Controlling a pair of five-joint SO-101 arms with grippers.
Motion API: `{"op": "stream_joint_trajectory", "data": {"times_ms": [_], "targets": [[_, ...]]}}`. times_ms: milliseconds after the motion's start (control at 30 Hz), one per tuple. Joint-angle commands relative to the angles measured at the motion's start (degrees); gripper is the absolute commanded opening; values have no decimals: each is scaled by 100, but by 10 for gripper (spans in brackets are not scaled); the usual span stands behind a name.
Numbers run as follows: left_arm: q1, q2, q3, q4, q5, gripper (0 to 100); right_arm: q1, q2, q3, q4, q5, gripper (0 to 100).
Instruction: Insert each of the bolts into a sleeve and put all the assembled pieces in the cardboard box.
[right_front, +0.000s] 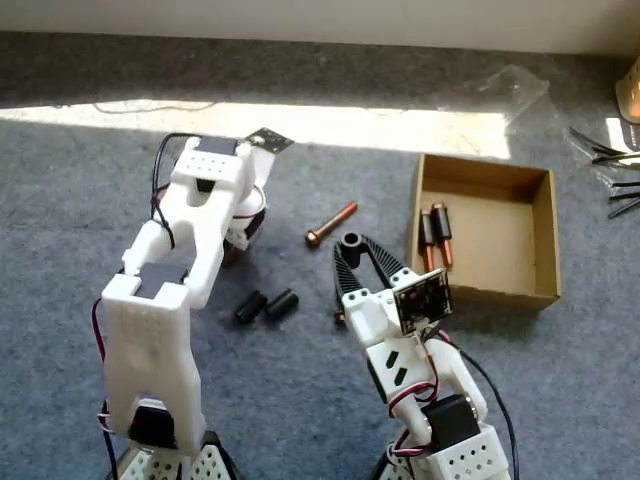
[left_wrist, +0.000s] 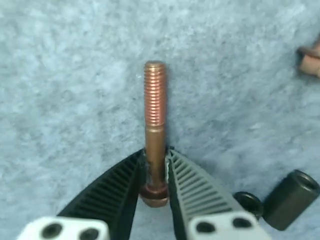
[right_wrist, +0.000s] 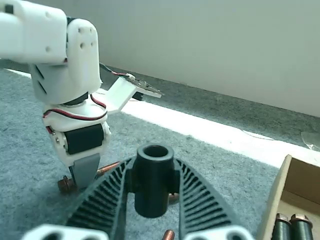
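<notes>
**High view.** A black sleeve is seen clamped at the tips of the right gripper, just left of the cardboard box. Two assembled pieces are laid side by side inside the box, near its left wall. A loose bolt is noted on the grey carpet, between the two arms. Two spare sleeves are laid close together near the left arm.

**Left wrist view.** A copper bolt is grasped by the left gripper. The plain shank, just above the head, is pinched between the fingers, one on either side. The head is set back between the fingers' roots. The threaded end is projected well past the tips, over the carpet. The spare sleeves are noted just beside one finger.

**Right wrist view.** The black sleeve is held upright, its open bore turned up. The fingers are closed against both its sides near their tips. The left gripper is seen beyond, down at the carpet with its copper bolt. The assembled pieces are seen inside the box.
</notes>
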Motion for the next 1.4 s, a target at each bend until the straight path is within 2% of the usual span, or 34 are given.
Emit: {"op": "stream_joint_trajectory", "data": {"times_ms": [0, 100, 200, 267, 500, 667, 900, 1000, 1100, 1267, 1367], "targets": [[-224, -110, -277, 62, -53, 66, -31, -75, 831, 13, -9, 5], [-259, -110, -497, 264, -53, 56, -31, -75, 831, 13, -9, 5], [-268, -101, -980, 765, -53, 2, -31, -75, 831, 13, -9, 5], [-259, -84, -1262, 1037, -53, 10, -31, -75, 831, 13, -9, 5], [-242, -101, -1543, 1196, -176, 10, -31, -75, 831, 13, -9, 5], [-277, -110, -1543, 1222, -2163, 10, -31, -75, 831, 13, -9, 5], [-365, -110, -1552, 1363, -2927, 10, -31, -75, 831, 13, -9, 5], [-347, -110, -1552, 1354, -3560, 10, -31, -75, 831, 13, -9, 5], [-347, -110, -1552, 1319, -4624, 10, -31, -75, 831, 13, -9, 5], [-462, -92, -1543, 1310, -7077, 10, -31, -75, 831, 13, -9, 5], [-532, -101, -1560, 1284, -7692, 11, -31, -75, 831, 13, -9, 5]]}}
